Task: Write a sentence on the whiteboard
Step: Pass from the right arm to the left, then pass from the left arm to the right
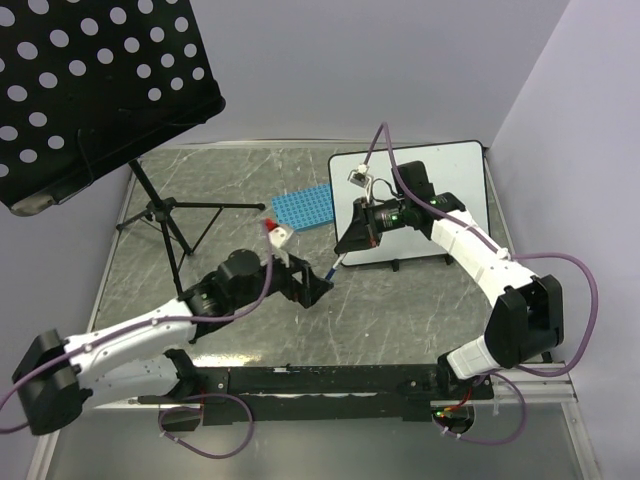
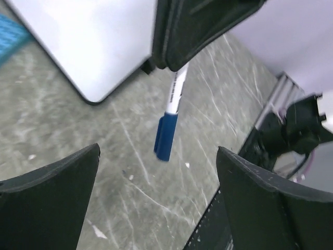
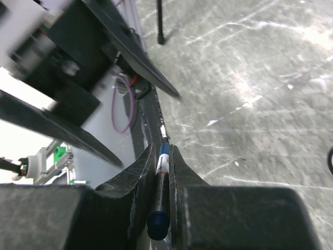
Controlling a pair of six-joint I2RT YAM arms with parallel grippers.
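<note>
The whiteboard (image 1: pixel 455 175) stands at the back right, and its visible face is blank; its corner also shows in the left wrist view (image 2: pixel 88 41). No sentence is visible, and the right arm hides part of the board. My right gripper (image 1: pixel 343 253) is shut on a white marker (image 3: pixel 162 165) whose blue cap (image 2: pixel 166 136) sticks out toward the left arm. My left gripper (image 1: pixel 316 286) is open. Its fingers (image 2: pixel 57 182) stand wide on either side just below the cap, not touching it. The right gripper (image 3: pixel 163 149) clamps the marker's barrel.
A blue gridded rack (image 1: pixel 303 207) lies left of the whiteboard. A black perforated music stand (image 1: pixel 100 80) on a tripod (image 1: pixel 165 215) fills the back left. A black rail (image 1: pixel 330 380) runs along the table's near edge.
</note>
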